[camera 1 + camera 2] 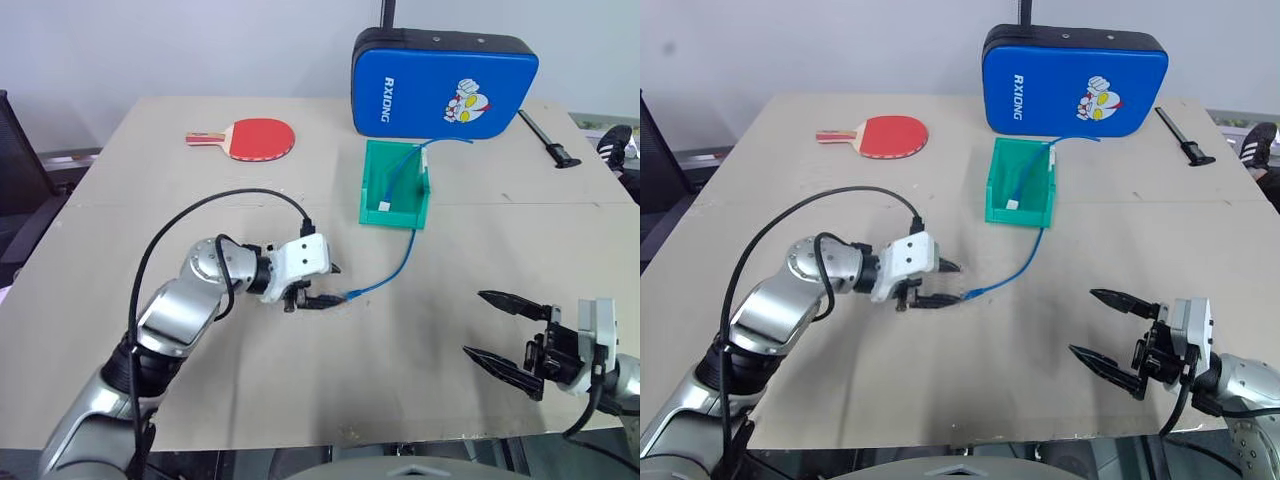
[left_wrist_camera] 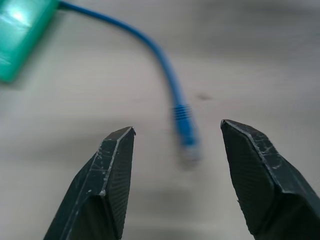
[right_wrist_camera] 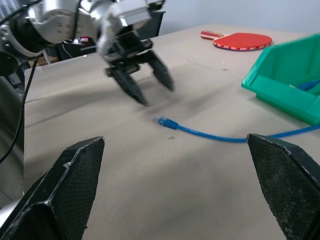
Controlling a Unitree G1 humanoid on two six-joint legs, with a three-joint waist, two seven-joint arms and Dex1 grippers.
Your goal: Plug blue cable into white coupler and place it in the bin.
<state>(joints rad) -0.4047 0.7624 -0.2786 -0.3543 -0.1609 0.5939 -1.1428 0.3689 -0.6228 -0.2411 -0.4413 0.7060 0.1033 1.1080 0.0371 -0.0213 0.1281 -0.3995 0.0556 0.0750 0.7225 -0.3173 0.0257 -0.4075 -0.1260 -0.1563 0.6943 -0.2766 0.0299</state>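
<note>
Left gripper (image 1: 322,290) is hanging just above the table (image 1: 300,380) with its jaws spread and nothing between them — the cable (image 1: 395,272) plug is lying flat on the table right in front of the fingertips, apart from them. Cable's long axis is running from that plug up and away to the bin (image 1: 372,185), climbing over the low front and continuing inside, with its far end spilling out the back toward the blue case (image 1: 443,82). Coupler (image 1: 386,207) is looking like the small white block sitting inside the bin near the front, apparently on the cable there; can't confirm the joint from here. Right gripper (image 1: 492,326) is idling wide open and empty near the table's near right edge, well apart from the plug — so the left is clearly the nearer arm. My read: loose end is lying outside the bin, and the left is positioned to close on it along that line.
</note>
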